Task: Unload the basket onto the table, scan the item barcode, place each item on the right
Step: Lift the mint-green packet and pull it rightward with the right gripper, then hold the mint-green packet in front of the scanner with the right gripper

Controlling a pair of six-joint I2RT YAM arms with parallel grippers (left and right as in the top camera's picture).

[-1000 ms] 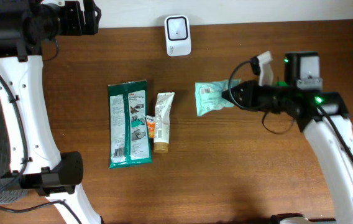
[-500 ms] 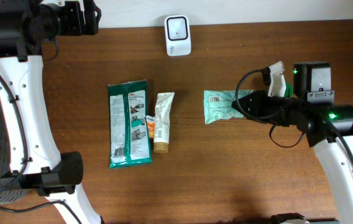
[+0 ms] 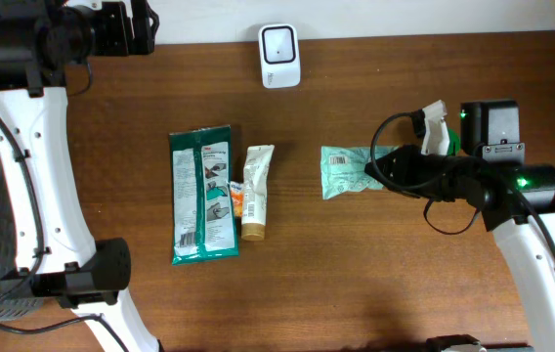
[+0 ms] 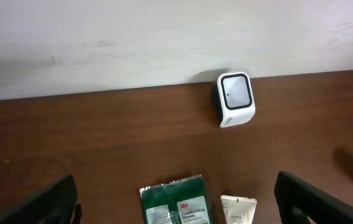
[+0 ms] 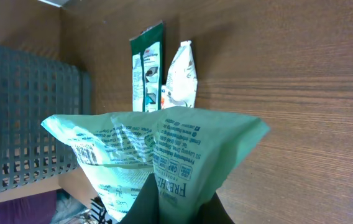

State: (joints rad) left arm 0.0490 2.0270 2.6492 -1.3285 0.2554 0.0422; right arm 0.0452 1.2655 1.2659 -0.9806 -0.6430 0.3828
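A pale green pouch [image 3: 344, 170] hangs over the table's right half, with my right gripper [image 3: 383, 166] shut on its right end. In the right wrist view the pouch [image 5: 164, 146] fans out above the right gripper [image 5: 183, 202], and a barcode [image 5: 86, 154] shows on its left flap. The white scanner [image 3: 279, 55] stands at the back edge, well left of the pouch. My left gripper [image 3: 133, 27] is at the back left corner. In its own view the left gripper [image 4: 176, 180] stands open and empty, and the scanner [image 4: 235, 98] lies ahead of it.
A green glove pack [image 3: 203, 196] and a white tube [image 3: 256, 193] lie side by side left of centre; both show in the left wrist view, pack [image 4: 175, 202] and tube [image 4: 238, 210]. A grey basket [image 5: 33, 118] stands past the table's left edge.
My right gripper carried the pouch to the right and slightly toward the front, then held almost still. The left arm has not moved.
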